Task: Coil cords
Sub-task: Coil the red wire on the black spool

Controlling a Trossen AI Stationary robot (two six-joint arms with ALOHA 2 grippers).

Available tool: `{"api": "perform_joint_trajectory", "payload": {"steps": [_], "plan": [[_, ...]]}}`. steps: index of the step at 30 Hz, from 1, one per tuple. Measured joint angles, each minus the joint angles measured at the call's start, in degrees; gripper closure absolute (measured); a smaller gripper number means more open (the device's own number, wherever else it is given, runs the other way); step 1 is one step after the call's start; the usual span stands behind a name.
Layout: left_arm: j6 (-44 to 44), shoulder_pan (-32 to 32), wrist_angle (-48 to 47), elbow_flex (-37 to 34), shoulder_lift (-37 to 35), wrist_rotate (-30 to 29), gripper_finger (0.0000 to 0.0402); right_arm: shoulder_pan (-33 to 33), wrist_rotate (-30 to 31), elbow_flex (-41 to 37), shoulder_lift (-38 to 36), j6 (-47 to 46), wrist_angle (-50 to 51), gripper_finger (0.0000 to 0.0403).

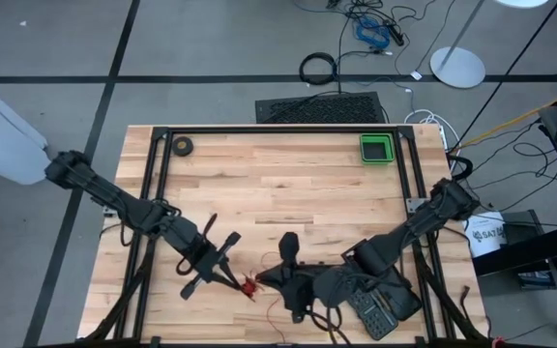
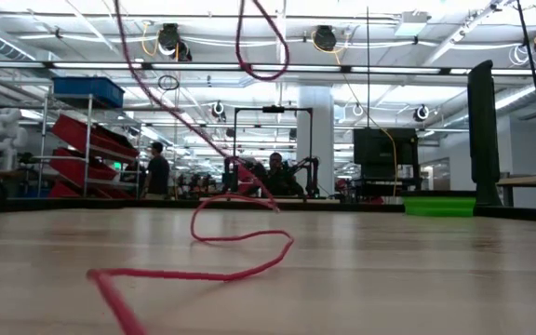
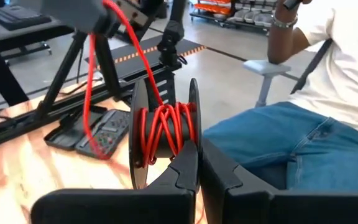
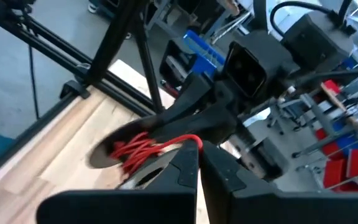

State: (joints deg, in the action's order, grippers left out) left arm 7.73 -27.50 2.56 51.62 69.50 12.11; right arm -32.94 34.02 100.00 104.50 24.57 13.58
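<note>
The cord is a thin red wire, partly wound on a small black spool (image 3: 165, 134) with two round flanges. My left gripper (image 3: 197, 163) is shut on this spool, clear of the table near its front edge (image 1: 228, 275). From the spool the red wire (image 3: 126, 37) runs up to my right gripper (image 4: 199, 155), which is shut on it close beside the spool (image 4: 135, 152). In the high view my right gripper (image 1: 271, 280) stands just right of the spool. The rest of the wire (image 2: 240, 247) lies in slack loops on the table and rises out of the low view. My left gripper pinches the rim of one spool flange (image 3: 194, 140) between its two fingers, coming at it roughly level from the table's left. The spool is lifted clear, its axis lying across the fingers. My right gripper pinches the red wire (image 4: 190, 140) between its fingertips, a single strand just off the spool. It comes nearly level from the table's right. The wire bends over the fingertips toward the spool.
A green tray (image 1: 376, 148) sits at the far right and a small dark tape roll (image 1: 182, 147) at the far left. A set of small tools in an open black case (image 1: 380, 309) lies at the near right. A seated person in jeans (image 3: 303, 143) is close to the table's near edge.
</note>
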Motion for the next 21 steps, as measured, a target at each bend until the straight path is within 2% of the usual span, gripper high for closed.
{"api": "perform_joint_trajectory", "payload": {"steps": [9,17,21], "plan": [[1.64,0.03,4.00,0.00,2.07,4.90,0.0393,2.32,-1.04,-0.01,1.52,0.29,-3.58,0.0403],[3.33,-0.01,7.02,0.00,2.12,8.41,0.0398,4.93,-10.79,0.01,2.37,-1.95,-7.16,0.0403],[3.77,-0.45,8.42,0.00,2.14,9.84,0.0399,5.97,-12.62,-0.01,3.41,-2.86,-8.37,0.0403]]}}
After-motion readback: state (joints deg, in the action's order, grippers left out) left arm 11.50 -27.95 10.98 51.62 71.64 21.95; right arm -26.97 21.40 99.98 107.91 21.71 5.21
